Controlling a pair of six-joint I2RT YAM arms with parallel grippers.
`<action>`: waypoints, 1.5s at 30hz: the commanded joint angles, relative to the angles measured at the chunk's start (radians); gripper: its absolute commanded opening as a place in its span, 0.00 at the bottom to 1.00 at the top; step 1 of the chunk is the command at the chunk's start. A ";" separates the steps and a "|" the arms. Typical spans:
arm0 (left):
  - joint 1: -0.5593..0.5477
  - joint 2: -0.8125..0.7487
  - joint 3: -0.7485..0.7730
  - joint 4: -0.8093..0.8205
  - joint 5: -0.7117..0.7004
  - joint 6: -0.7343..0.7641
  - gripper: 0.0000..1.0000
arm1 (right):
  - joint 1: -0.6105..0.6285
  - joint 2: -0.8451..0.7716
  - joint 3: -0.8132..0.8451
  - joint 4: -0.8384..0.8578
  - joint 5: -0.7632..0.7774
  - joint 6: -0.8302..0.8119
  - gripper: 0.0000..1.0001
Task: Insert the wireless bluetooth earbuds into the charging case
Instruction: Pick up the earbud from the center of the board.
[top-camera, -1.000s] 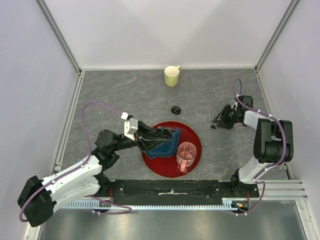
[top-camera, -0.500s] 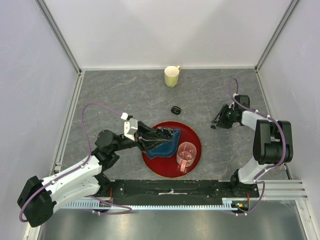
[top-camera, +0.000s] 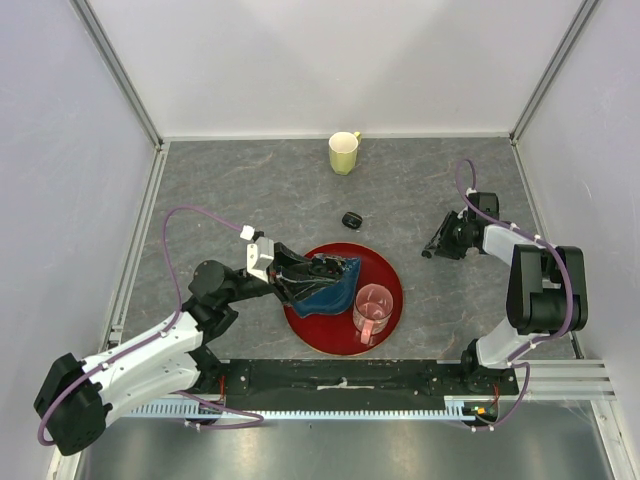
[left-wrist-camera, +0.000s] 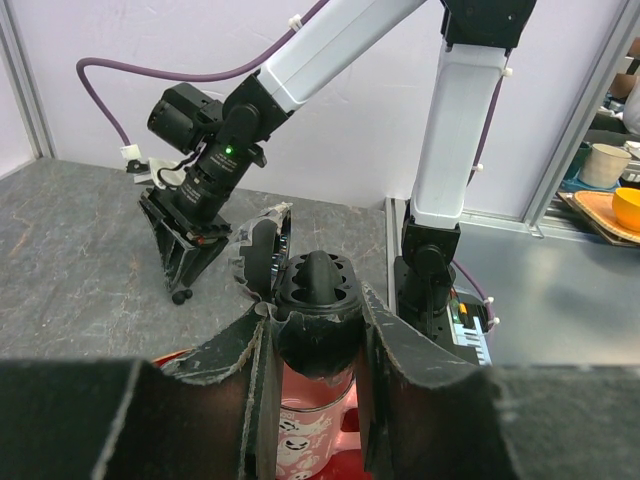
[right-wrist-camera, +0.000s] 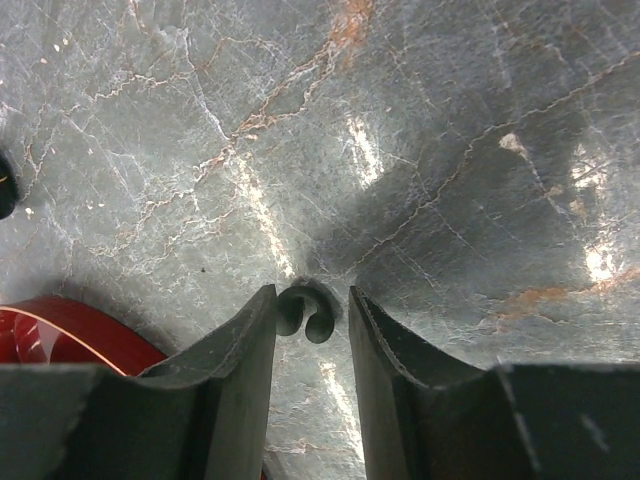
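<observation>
i see the grey marbled table (top-camera: 250, 190) running under both arms. a round red plate (top-camera: 388, 268) lies directly beneath my left pincer (top-camera: 320, 268), well apart from my right pincer (top-camera: 435, 248). on that plate, under the left pincer's fingers, sits a dark blue bowl-like thing (top-camera: 338, 292); i cannot tell what it is. a clear pink cup (top-camera: 373, 310) stands on the plate's near edge, just beyond the left pincer's tips. a pale yellow mug (top-camera: 344, 152) stands at the far side of the table, well apart from both pincers.

the left pincer is clenched on the black charging case (left-wrist-camera: 318, 290), held above the plate with its lid (left-wrist-camera: 262, 250) hinged open and tilted away from the fingers. a closed black pebble-shaped case (top-camera: 351, 219) lies on the bare table between the two pincers, further back than either.

the right pincer is down at the table surface, released. its fingers stand on either side of one tiny black earbud (right-wrist-camera: 305, 312) that lies on the table. the earbud is close against one finger, with a gap showing at the other.
</observation>
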 joint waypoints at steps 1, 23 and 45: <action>-0.002 -0.011 0.000 0.025 -0.006 -0.016 0.02 | 0.011 0.000 -0.020 -0.003 0.031 -0.023 0.42; -0.002 -0.008 -0.009 0.024 -0.010 -0.030 0.02 | 0.061 -0.023 -0.028 -0.039 0.091 -0.048 0.36; -0.002 -0.008 -0.024 0.025 -0.016 -0.044 0.02 | 0.100 -0.071 -0.060 -0.044 0.094 -0.066 0.34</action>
